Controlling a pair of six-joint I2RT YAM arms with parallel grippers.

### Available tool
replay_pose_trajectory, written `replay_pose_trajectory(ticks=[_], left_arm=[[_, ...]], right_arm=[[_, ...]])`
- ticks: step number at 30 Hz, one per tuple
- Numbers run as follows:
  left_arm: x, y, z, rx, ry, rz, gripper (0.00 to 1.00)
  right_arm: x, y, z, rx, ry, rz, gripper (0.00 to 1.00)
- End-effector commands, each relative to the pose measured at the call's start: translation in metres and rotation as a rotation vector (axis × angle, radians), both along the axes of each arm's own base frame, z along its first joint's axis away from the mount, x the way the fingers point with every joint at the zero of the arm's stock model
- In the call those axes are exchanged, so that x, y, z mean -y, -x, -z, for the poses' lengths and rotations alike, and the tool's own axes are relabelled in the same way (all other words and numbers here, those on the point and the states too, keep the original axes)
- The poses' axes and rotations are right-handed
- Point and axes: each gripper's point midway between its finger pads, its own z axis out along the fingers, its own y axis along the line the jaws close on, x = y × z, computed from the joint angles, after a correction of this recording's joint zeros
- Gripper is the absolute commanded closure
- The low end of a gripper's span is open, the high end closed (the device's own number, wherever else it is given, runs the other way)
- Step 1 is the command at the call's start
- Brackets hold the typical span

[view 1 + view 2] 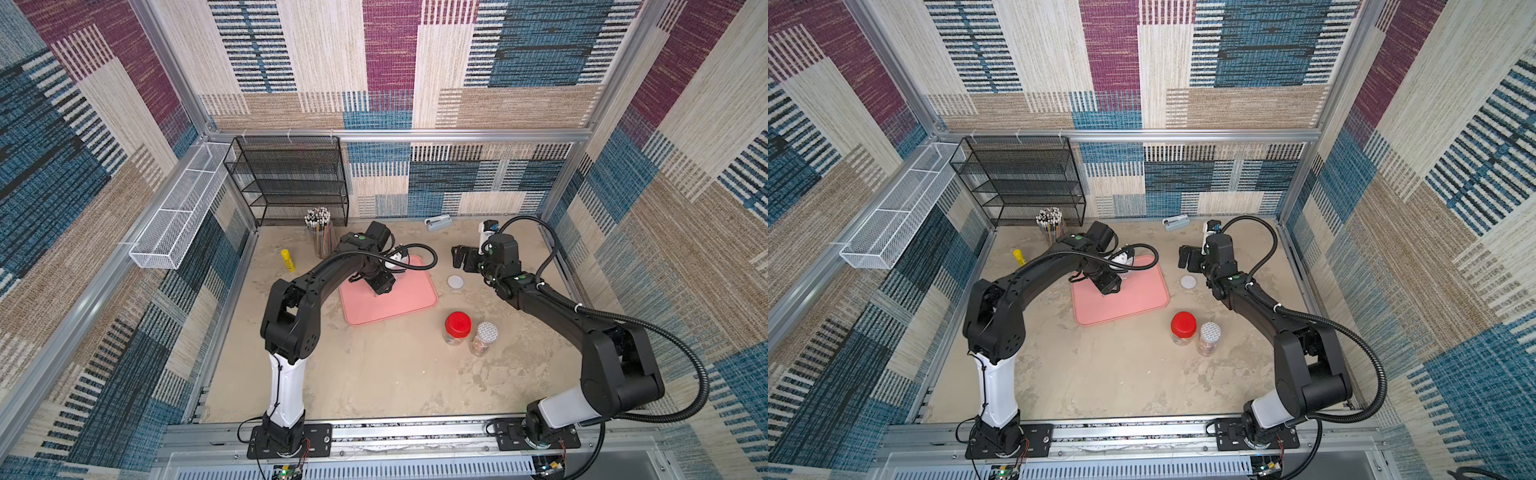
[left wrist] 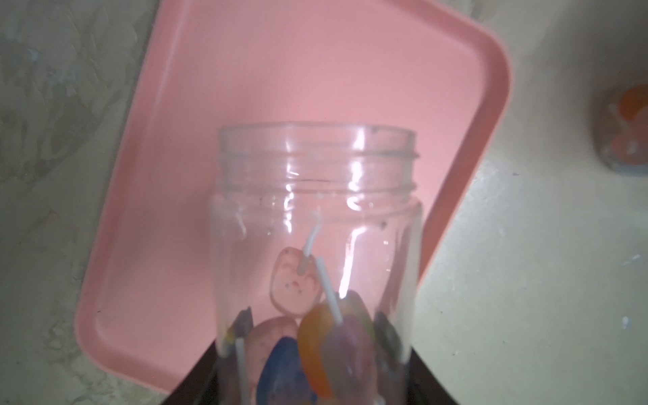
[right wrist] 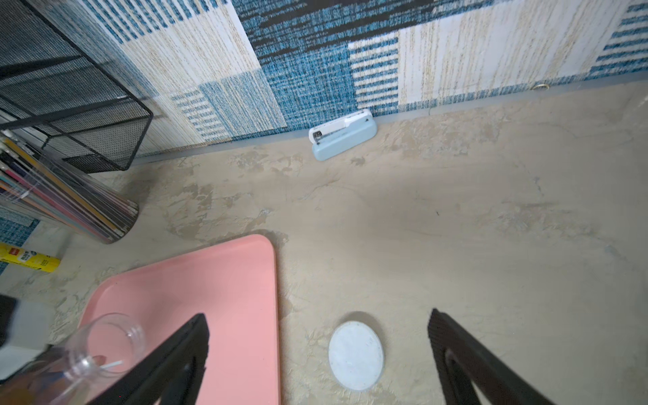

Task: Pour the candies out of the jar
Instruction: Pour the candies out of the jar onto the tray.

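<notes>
Candies [image 2: 315, 336] cluster in the base of the tilted clear jar [image 2: 315, 196], which the left gripper [image 1: 380, 286] clamps above the pink tray [image 2: 315, 70]; right gripper [image 3: 318, 313] gapes wide, empty.

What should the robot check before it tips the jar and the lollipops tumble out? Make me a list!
1. Lid off: ok. The jar has an open mouth, and the white lid lies on the table.
2. Grip: ok. The left claw is shut on the jar.
3. Landing spot: ok. The jar's mouth is over the pink tray, which is bare where it shows.
4. Candies ready: ok. The candies sit at the jar's bottom, with none out yet.
5. Right claw out of the way: ok. It is open, off to the tray's side, near the lid.
</notes>
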Motion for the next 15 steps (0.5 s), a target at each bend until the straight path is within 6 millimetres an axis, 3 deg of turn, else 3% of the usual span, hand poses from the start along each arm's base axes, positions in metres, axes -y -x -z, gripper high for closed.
replay_pose_trajectory(ticks=[1,4,7,15], left_arm=[[-0.022,0.007,0.008,-0.051,-0.202,0.063,1.00],[-0.019,0.004,0.006,-0.036,-0.235,0.091,1.00],[-0.029,0.001,0.002,0.027,-0.367,0.132,1.00],[-0.048,0.019,-0.021,0.111,-0.403,0.172,1.00]], right_arm=[[0.005,-0.003,-0.017,0.075,0.009,0.017,0.00],[0.007,-0.003,-0.018,0.080,0.009,0.018,0.00],[0.008,-0.003,-0.018,0.077,0.007,0.017,0.00],[0.005,-0.004,-0.015,0.067,-0.004,0.001,0.00]])
